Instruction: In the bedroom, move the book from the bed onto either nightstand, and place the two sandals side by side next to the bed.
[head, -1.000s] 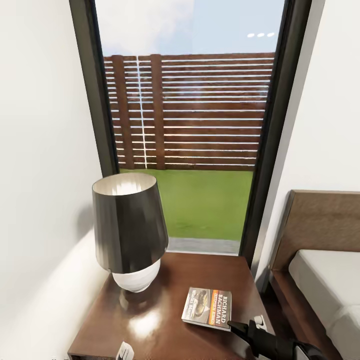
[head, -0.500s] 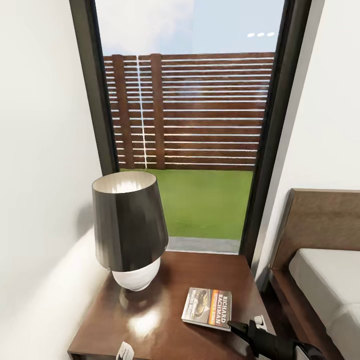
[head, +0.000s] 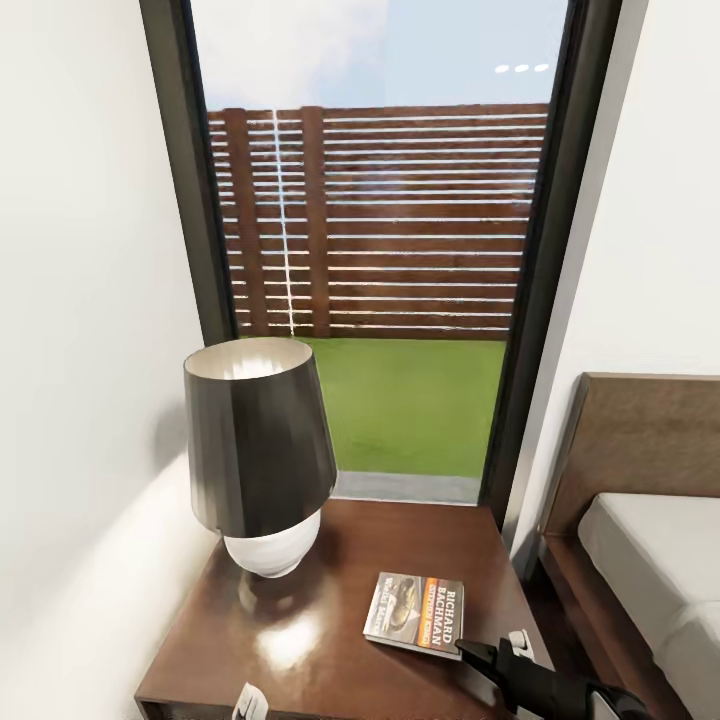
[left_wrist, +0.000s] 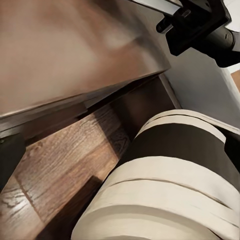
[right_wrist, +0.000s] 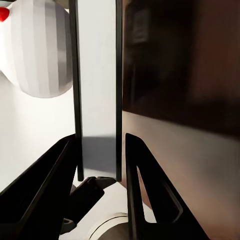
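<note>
Held flat just above the nightstand (head: 330, 640), the book (head: 416, 613) was seen in front of and to the right of the lamp (head: 258, 455), well apart from its white base. Its long axis was set roughly across the nightstand top, with the spine lettering at the end away from the lamp, toward the bed (head: 650, 560). The right gripper (head: 478, 655) was seen just beyond the book's near right corner, so the book lay ahead of it and toward the lamp. Whether a fingertip touched the cover could not be told from the head view. In the right wrist view the two dark fingers (right_wrist: 147, 190) were spread apart with the book between them, so the book was judged to be still held and the first part of the task not yet done. The right arm was plainly the nearer one to the book. The left gripper (head: 248, 703) was glimpsed at the nightstand's near edge, below the lamp; whether it stood spread or closed could not be told. The bed was placed to the right of the nightstand, its headboard (head: 640, 440) against the wall. No container was present, and the sandals were judged still to be dealt with.
</note>
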